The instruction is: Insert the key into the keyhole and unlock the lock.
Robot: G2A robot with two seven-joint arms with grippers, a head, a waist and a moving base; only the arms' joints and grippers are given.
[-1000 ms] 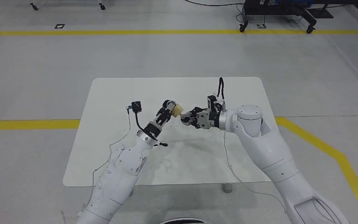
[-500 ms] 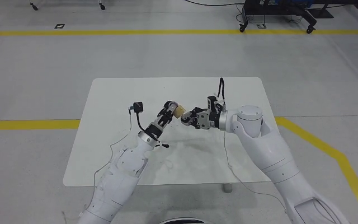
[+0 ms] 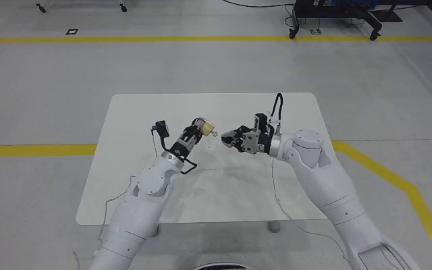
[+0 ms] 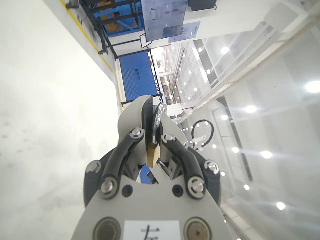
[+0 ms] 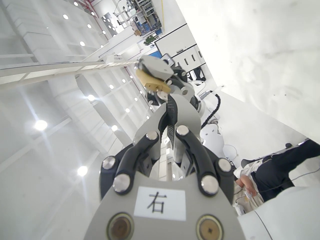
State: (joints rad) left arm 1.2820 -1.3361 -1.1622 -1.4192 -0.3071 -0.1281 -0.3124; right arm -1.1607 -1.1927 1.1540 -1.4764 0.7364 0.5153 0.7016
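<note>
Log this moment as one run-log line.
left hand: shut on padlock, above table | right hand: shut, apart from padlock

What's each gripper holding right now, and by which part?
Left gripper is shut on the padlock, brass body sticking out; which part is pinched cannot be told. Right gripper is shut, nothing visible in it.

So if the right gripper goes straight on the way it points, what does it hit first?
The lock, held in the left gripper. The right wrist view has it just beyond the tips of the right gripper; the top view shows a gap between. Height match is unclear.
</note>
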